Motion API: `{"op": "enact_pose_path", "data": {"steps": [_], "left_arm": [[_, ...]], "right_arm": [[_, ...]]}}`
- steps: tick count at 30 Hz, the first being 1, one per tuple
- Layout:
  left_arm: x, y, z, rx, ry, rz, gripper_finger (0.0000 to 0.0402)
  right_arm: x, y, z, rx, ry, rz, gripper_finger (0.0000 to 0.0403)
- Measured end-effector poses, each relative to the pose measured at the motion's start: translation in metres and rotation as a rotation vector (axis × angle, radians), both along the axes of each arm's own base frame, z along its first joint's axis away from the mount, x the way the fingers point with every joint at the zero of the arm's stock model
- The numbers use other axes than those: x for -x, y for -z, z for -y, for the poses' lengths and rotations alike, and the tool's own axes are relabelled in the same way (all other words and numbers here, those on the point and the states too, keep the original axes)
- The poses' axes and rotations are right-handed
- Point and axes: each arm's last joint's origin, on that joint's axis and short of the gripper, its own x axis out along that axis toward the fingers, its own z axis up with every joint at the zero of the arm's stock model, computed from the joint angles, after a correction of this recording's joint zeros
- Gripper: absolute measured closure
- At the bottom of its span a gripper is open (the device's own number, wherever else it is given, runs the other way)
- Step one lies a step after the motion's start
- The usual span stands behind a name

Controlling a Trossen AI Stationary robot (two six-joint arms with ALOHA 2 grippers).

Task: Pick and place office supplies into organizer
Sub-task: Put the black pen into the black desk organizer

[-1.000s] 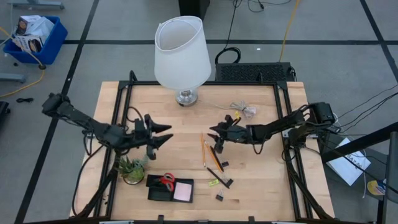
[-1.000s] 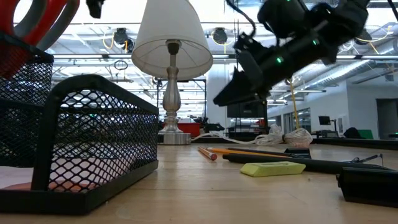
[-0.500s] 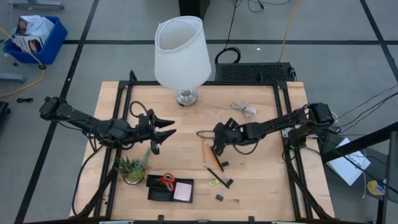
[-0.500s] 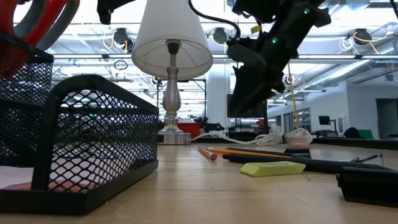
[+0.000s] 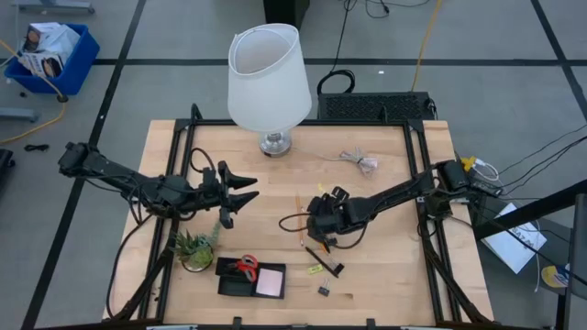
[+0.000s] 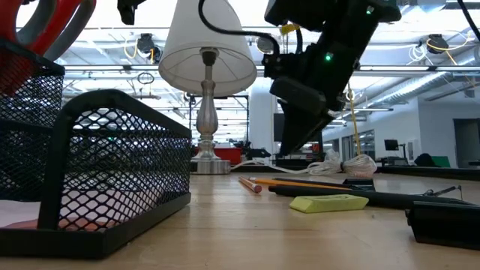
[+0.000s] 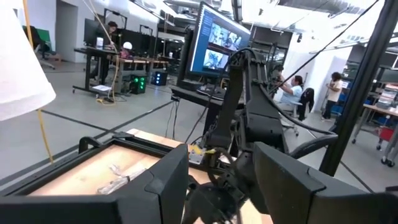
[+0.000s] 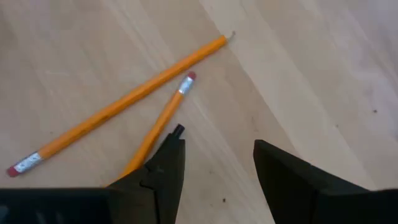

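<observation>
Two orange pencils (image 8: 134,93) lie side by side on the wooden table, and the tip of a dark pen (image 8: 178,130) shows beside them. My right gripper (image 8: 217,158) hangs open just above them, tipped downward, touching nothing; in the high view it (image 5: 315,227) is at mid-table. The black mesh organizer (image 5: 231,278) stands at the near edge, holding red-handled scissors (image 5: 246,267) and a pink sticky-note pad (image 5: 270,282). My left gripper (image 5: 244,194) is held level and open above the table's left half, with nothing between its fingers (image 7: 163,180).
A white lamp (image 5: 269,78) stands at the far middle, with a pale cable bundle (image 5: 360,161) to its right. A small potted plant (image 5: 193,247) sits left of the organizer. A dark pen (image 5: 318,258), a yellow eraser (image 6: 328,202) and black binder clips (image 5: 324,291) lie to the organizer's right.
My right gripper has swung from nearly level to pointing steeply down, and has moved toward the table's near edge until it hangs over the pencils. The pencils and the other supplies have stayed where they lay.
</observation>
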Motion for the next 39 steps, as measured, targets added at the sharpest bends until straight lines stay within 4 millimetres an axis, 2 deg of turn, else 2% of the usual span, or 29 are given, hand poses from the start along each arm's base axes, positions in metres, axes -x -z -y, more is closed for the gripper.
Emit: {"op": "enact_pose_path", "data": {"steps": [6,13,19,30,34,39], "left_arm": [[0.0,0.0,0.0,0.001,0.001,0.0,0.0218],[0.0,0.0,0.002,0.001,0.012,0.0,0.0218],[0.0,0.0,0.003,-0.002,0.077,0.005,0.0218],[0.0,0.0,0.003,-0.006,0.076,0.006,0.0218],[0.0,0.0,0.003,-0.003,0.077,0.006,0.0218],[0.0,0.0,0.003,0.001,0.077,0.007,0.0218]], "right_arm": [[-0.002,0.005,-0.006,-0.002,-0.005,0.018,0.022],[-0.012,0.038,-0.01,-0.021,-0.034,-0.031,0.022],[-0.012,0.039,-0.009,-0.012,-0.038,-0.036,0.022],[-0.012,0.038,-0.007,-0.024,-0.067,-0.053,0.0222],[-0.013,0.038,-0.006,-0.024,-0.086,-0.061,0.0244],[-0.015,0.038,-0.007,-0.05,-0.122,-0.054,0.0301]]}}
